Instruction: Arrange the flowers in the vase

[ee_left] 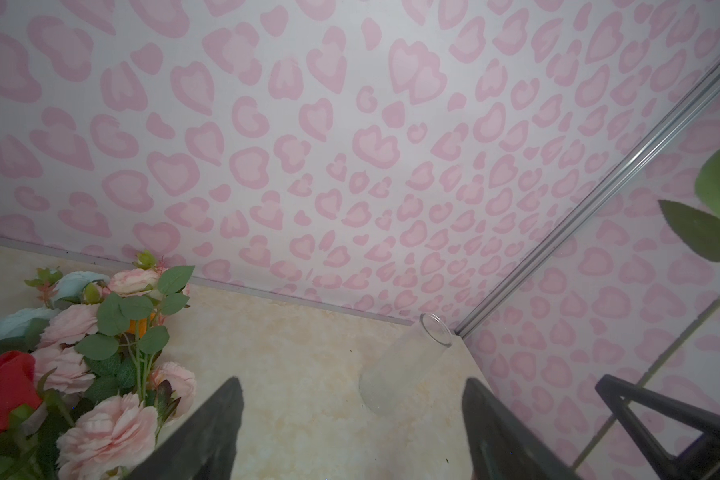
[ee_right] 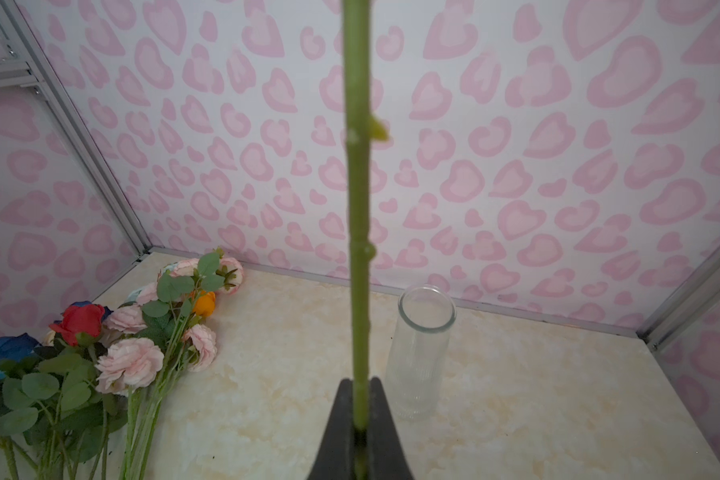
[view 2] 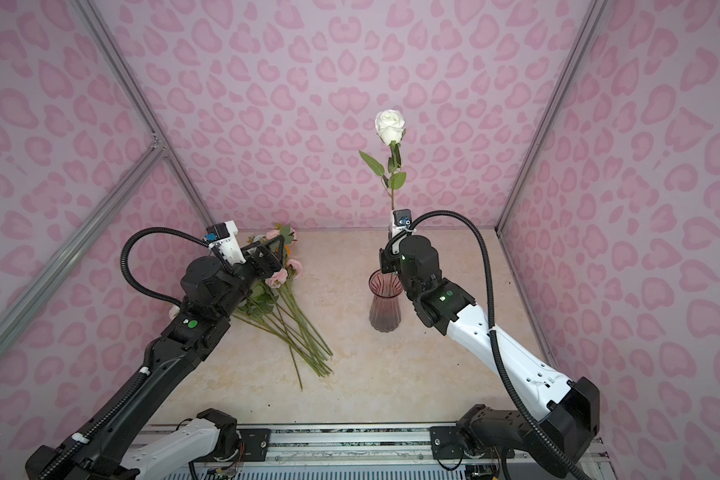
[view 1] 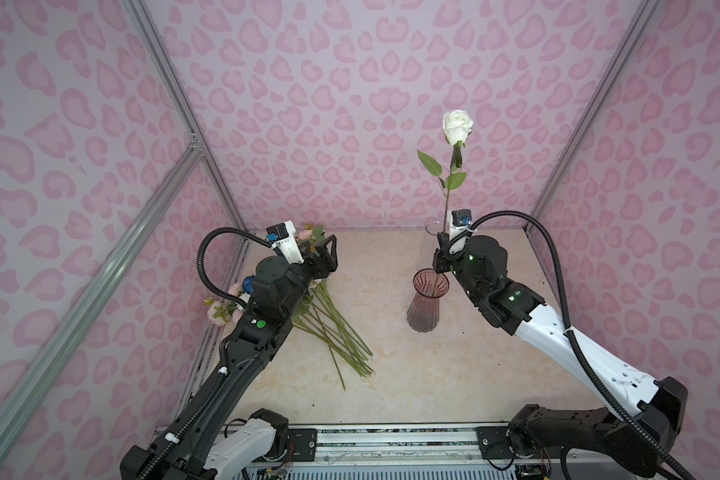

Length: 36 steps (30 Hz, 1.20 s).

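Note:
A white rose (view 1: pixel 457 124) (view 2: pixel 389 126) stands upright, and my right gripper (view 1: pixel 441 254) (view 2: pixel 385 261) (ee_right: pixel 359 380) is shut on its green stem (ee_right: pixel 358 187). Below the grip the stem's lower end dips into the mouth of the pink ribbed glass vase (view 1: pixel 427 303) (view 2: pixel 385 305). The other flowers (view 1: pixel 329 328) (view 2: pixel 292 328) (ee_left: pixel 100 374) (ee_right: pixel 129 361) lie in a pile at the left, heads toward the back wall. Over their heads hangs my left gripper (view 1: pixel 329 249) (view 2: pixel 278 246) (ee_left: pixel 352 380), open and holding nothing.
A clear glass cylinder (view 1: pixel 433 228) (ee_left: pixel 408 365) (ee_right: pixel 422 353) stands near the back wall behind the vase. Patterned walls with metal frame rails (view 1: pixel 192 141) close in three sides. The marble tabletop (view 1: pixel 454 374) runs to the rail at the front.

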### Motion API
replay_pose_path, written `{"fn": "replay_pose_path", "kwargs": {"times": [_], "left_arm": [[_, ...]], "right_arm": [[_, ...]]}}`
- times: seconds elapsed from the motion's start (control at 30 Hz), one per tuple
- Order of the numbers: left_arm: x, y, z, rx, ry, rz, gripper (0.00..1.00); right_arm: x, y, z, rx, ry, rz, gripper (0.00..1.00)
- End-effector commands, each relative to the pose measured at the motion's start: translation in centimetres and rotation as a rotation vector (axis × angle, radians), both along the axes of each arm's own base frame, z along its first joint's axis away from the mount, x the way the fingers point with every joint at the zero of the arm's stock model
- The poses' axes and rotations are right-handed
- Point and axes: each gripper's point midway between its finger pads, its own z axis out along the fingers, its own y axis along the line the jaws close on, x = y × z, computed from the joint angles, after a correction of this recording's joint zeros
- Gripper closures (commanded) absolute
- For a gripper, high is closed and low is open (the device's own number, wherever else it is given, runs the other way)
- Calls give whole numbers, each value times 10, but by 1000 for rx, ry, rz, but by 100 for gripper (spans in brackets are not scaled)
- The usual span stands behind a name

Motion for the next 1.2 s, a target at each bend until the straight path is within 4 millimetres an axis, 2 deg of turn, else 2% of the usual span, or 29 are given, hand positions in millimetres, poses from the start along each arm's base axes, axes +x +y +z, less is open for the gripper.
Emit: {"fn": "replay_pose_path", "kwargs": {"times": [0.0, 0.2, 0.33, 0.43, 0.63, 0.77, 1.17], "left_arm": [[0, -3, 8, -18, -15, -19, 17], [1, -2, 7, -21, -11, -13, 17], [2, -1, 6, -20, -8, -10, 17], [3, -1, 5, -19, -4, -11, 17], [5, -1, 3, -23, 6, -10, 17], [6, -1, 2, -23, 8, -9, 17], [12, 1, -7, -13, 39, 7, 17]], "right_arm": [[1, 3, -11, 64, 11, -2, 98], [3, 10, -54, 41, 111, 15, 94], [1, 14, -72, 42, 161, 22, 93], [-3, 18, -80, 29, 187, 40, 88], [-9, 16, -78, 20, 206, 43, 77], [-14, 13, -73, 23, 200, 44, 75], [-25, 4, -39, 66, 126, 41, 67]]}}
